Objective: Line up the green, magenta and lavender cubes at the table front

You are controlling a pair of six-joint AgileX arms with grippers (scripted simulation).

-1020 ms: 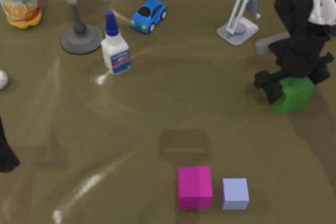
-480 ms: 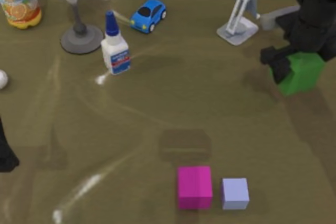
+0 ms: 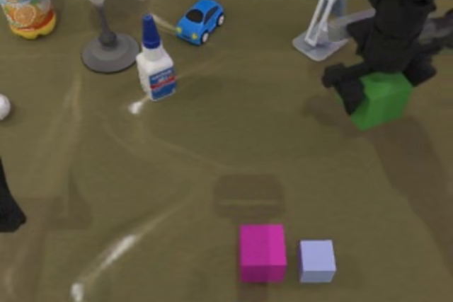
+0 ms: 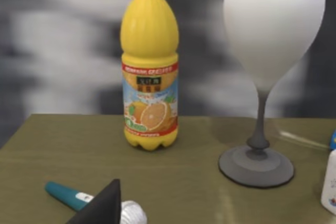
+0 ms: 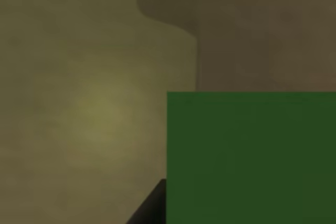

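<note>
While your right gripper [image 3: 375,79] clamps the green cube [image 3: 382,100] above the table's [image 3: 212,160] far right, watch the carry: a loose grip drops it, and a careless descent knocks the magenta cube [image 3: 262,252] or lavender cube [image 3: 316,260] at the front.

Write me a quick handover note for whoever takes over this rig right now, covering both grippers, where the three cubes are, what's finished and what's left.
Right gripper: shut on the green cube, held above the table at the top view's right, toward the back near the phone stand.
Left arm: parked at the top view's left edge, holding nothing.
Magenta cube and lavender cube: side by side at the table front, a small gap between them, magenta on the left.
Done: those two are lined up, and the green cube is picked up.
Left: carry the green cube to the front and probably set it in line with the pair, then release.
</note>
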